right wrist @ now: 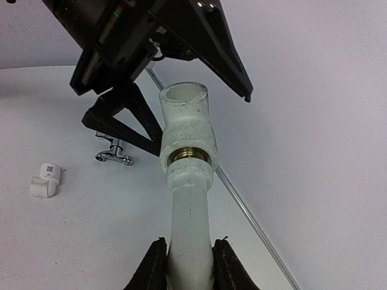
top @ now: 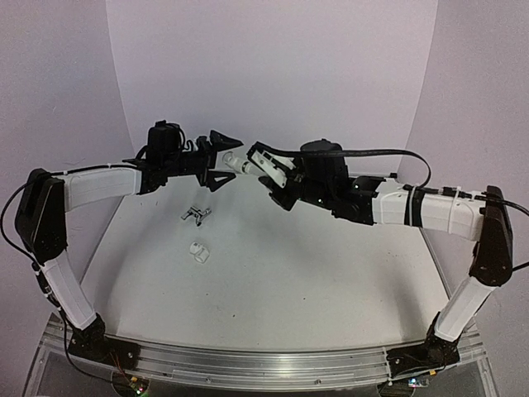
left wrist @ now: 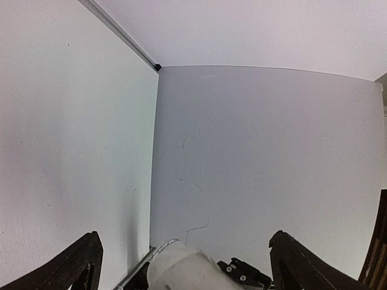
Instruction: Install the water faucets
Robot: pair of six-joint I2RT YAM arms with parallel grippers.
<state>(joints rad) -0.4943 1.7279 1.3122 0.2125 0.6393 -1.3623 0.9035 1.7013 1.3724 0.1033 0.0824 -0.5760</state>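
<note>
My right gripper (right wrist: 187,244) is shut on a white pipe fitting (right wrist: 188,199) and holds it in the air. The fitting ends in a white elbow collar (right wrist: 186,121) with a brass thread ring. In the top view the fitting (top: 245,164) points left, with its tip between the wide-open jaws of my left gripper (top: 232,159), which do not touch it. In the left wrist view the fitting's end (left wrist: 181,269) shows blurred between the spread fingers (left wrist: 81,266). A small silver metal faucet (top: 195,215) and a short white fitting (top: 198,251) lie on the table.
The white table (top: 314,273) is closed in by pale walls at the back and sides, with a corner seam (left wrist: 154,151) in the left wrist view. The short white fitting (right wrist: 46,179) carries a small printed label. The silver faucet (right wrist: 115,154) lies below the left gripper.
</note>
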